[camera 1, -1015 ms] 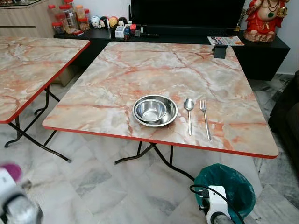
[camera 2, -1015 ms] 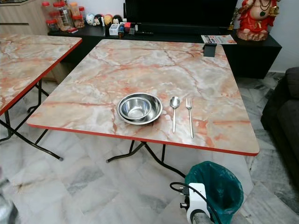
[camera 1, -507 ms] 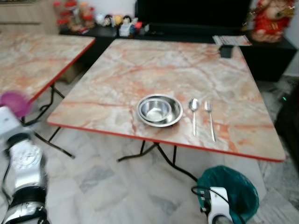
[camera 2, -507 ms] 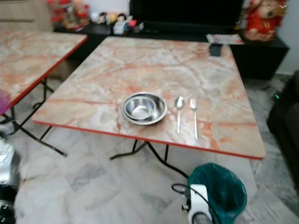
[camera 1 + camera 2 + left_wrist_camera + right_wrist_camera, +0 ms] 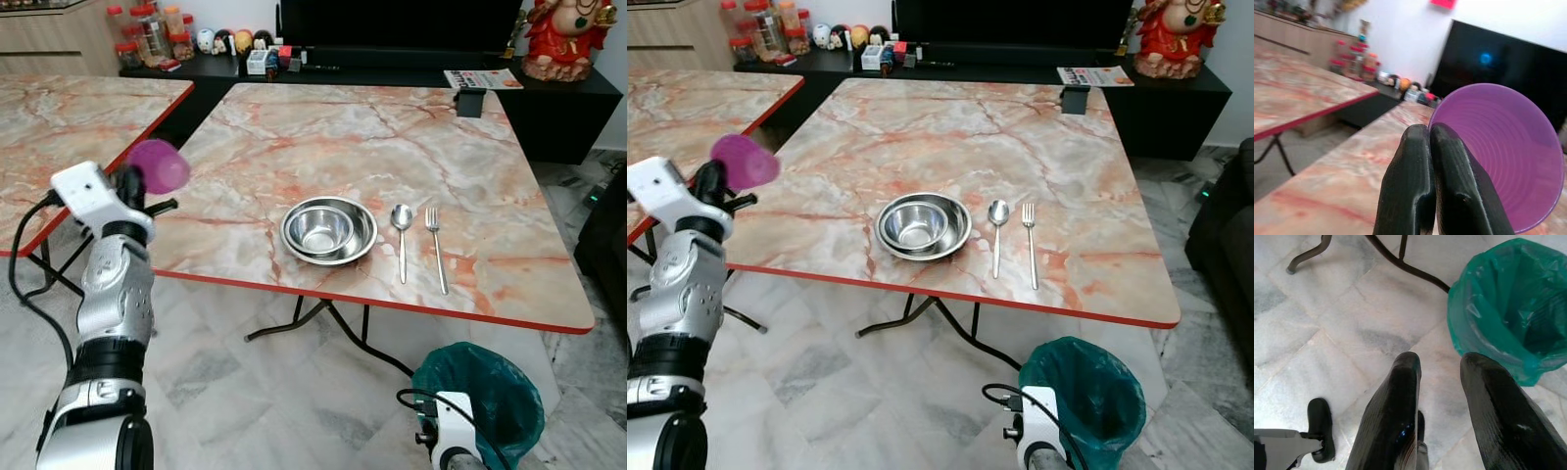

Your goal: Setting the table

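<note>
- Eye views: left gripper [image 5: 137,181] raised at marble-patterned folding table's [image 5: 245,127] left edge, carrying a purple plastic cup [image 5: 159,165]. Nested steel bowls [image 5: 328,231], steel spoon [image 5: 401,240], steel fork [image 5: 435,247] lie on the table; no legible writing.
- Left wrist view: fingers [image 5: 1415,186] pressed together on the cup's rim.
- Right wrist view: right gripper [image 5: 1437,406], fingers apart, empty, near a green-lined bin [image 5: 1508,308].

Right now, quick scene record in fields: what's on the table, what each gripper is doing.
table: marble-pattern top, red edge
place setting: steel bowl, then spoon, then fork to its right, side by side near the front edge
left gripper: raised at the table's left side, shut on purple cup
right gripper: open, hanging low over the floor by the green-lined bin
</note>
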{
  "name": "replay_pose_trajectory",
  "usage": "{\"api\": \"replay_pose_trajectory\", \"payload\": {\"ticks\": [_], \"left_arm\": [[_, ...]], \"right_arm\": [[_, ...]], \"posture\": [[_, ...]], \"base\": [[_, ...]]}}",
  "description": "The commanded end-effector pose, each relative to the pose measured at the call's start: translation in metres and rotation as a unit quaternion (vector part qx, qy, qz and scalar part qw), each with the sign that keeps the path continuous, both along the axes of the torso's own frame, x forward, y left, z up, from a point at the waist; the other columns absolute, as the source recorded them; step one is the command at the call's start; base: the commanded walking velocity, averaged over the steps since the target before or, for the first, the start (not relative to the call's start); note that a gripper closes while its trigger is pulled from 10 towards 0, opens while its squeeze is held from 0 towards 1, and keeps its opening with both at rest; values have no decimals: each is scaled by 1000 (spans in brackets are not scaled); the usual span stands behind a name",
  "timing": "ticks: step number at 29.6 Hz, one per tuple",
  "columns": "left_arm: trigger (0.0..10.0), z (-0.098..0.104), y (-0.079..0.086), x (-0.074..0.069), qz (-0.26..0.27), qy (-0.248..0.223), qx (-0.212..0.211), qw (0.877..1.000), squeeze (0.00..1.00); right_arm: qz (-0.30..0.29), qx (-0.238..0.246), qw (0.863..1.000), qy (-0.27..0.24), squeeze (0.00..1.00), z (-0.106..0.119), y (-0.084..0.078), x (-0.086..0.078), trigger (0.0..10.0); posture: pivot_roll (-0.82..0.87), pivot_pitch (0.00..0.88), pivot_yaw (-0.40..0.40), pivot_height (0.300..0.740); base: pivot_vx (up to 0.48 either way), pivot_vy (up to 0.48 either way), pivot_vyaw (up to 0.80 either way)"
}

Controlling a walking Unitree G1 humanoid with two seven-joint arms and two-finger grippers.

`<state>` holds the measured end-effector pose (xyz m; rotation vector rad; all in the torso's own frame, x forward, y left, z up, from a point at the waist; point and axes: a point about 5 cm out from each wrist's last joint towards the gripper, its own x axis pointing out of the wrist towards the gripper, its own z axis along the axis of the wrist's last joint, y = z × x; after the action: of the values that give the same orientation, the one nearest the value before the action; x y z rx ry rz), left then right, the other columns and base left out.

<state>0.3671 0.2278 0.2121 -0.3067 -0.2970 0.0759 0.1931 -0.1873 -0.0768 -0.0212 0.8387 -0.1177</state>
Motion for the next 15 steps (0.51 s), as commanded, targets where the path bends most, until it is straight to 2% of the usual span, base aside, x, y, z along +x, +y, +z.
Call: {"api": "replay_pose_trajectory", "payload": {"ticks": [1,4,5,7,15], "left_arm": [[10000,-2,-6,5,-19,21,11,1000,0],[10000,-2,-12,7,-31,27,11,999,0],[10000,-7,-18,11,-34,49,16,998,0],[10000,-10,-23,12,-37,60,12,997,0],[10000,-14,-31,13,-58,77,4,995,0]], "right_arm": [[-11,3,1000,3,0,-1,1,-2,10000],[-15,5,1000,1,0,-1,1,-3,10000],[-21,8,1000,-1,0,-1,1,-3,10000],[-23,8,1000,-1,0,-2,1,-3,10000],[-25,2,1000,4,0,-2,0,-5,10000]], "posture": [[-4,14,76,740],[-12,12,84,740],[-16,12,91,740],[-16,12,91,740],[-19,13,94,740]], "base": [[0,0,0],[0,0,0],[289,0,0],[326,0,0],[348,0,0]]}}
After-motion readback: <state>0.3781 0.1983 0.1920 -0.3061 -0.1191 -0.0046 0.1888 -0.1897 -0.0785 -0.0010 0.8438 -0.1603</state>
